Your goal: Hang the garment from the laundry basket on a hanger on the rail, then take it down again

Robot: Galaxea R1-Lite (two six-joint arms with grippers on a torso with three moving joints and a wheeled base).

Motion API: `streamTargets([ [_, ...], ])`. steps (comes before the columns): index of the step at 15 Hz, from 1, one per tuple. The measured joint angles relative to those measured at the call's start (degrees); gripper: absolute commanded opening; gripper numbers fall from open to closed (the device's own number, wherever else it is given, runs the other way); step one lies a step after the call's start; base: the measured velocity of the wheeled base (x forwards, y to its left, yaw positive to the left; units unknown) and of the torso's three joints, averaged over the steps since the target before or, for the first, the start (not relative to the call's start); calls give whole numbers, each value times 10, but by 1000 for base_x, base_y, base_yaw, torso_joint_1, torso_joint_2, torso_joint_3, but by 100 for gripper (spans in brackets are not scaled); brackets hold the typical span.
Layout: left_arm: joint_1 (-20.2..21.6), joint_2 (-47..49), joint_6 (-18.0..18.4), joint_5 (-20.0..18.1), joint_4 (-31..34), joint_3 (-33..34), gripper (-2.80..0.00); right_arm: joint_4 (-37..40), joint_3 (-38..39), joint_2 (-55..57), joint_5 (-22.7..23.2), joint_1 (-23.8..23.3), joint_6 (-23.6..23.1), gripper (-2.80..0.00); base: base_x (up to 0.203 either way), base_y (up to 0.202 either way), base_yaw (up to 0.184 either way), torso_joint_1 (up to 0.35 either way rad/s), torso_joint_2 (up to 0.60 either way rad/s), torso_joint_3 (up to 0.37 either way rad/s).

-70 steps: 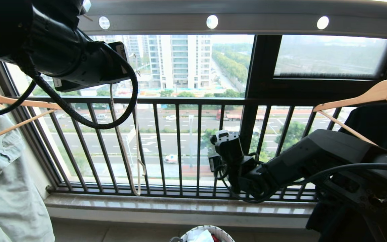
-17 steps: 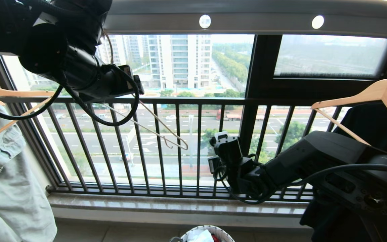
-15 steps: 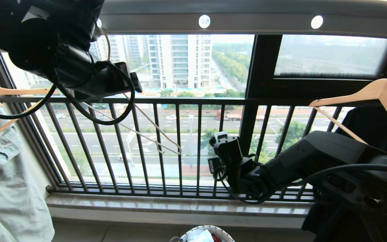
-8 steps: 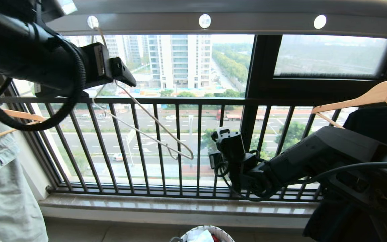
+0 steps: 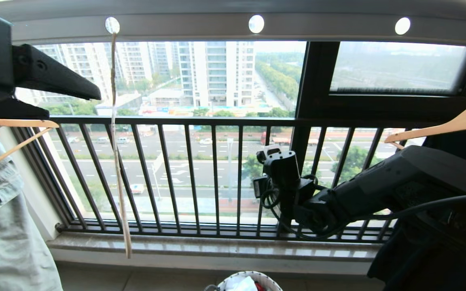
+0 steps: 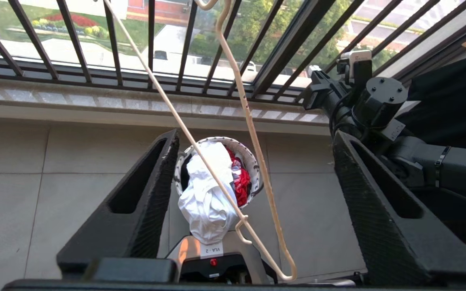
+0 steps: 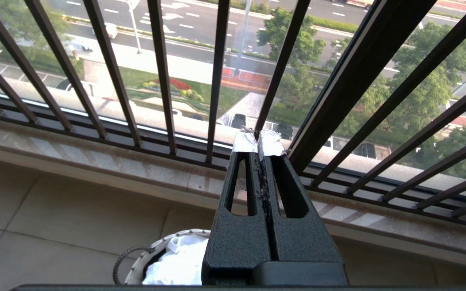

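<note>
The cream wire hanger (image 5: pixel 116 153) hangs edge-on and free from a round hole in the grey rail (image 5: pixel 318 24). My left gripper (image 5: pixel 75 107) is open just left of it, apart from the wire. In the left wrist view the hanger (image 6: pixel 253 133) dangles between the wide-apart fingers (image 6: pixel 152 186) without touching them. Far below, the white garment (image 6: pixel 206 198) lies bunched in the laundry basket (image 6: pixel 254 161), spilling over its rim. My right gripper (image 7: pixel 257 142) is shut on nothing, pointing at the window bars above the basket (image 7: pixel 164 246).
A pale green denim garment (image 5: pixel 2 210) on a wooden hanger (image 5: pixel 14 123) hangs at far left. At far right hangs a black garment (image 5: pixel 455 141) on another wooden hanger (image 5: pixel 451 123). Black window railing (image 5: pixel 212 178) and stone sill (image 5: pixel 217 246) lie ahead. Red cloth (image 6: pixel 241 182) also fills the basket.
My left gripper has let go of the hanger and drawn back to the left. The hanger has swung from a slant to hang straight down from the rail hole.
</note>
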Motion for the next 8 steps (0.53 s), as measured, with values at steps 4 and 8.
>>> streamTargets([
  [4, -11, -99, 3, -46, 0, 76, -280, 0, 9, -25, 0, -3, -6, -280, 0, 0, 0, 0, 0, 0],
  [8, -14, -215, 26, -106, -3, 188, -280, 1, 63, -88, -18, 11, -27, -280, 0, 0, 0, 0, 0, 0],
])
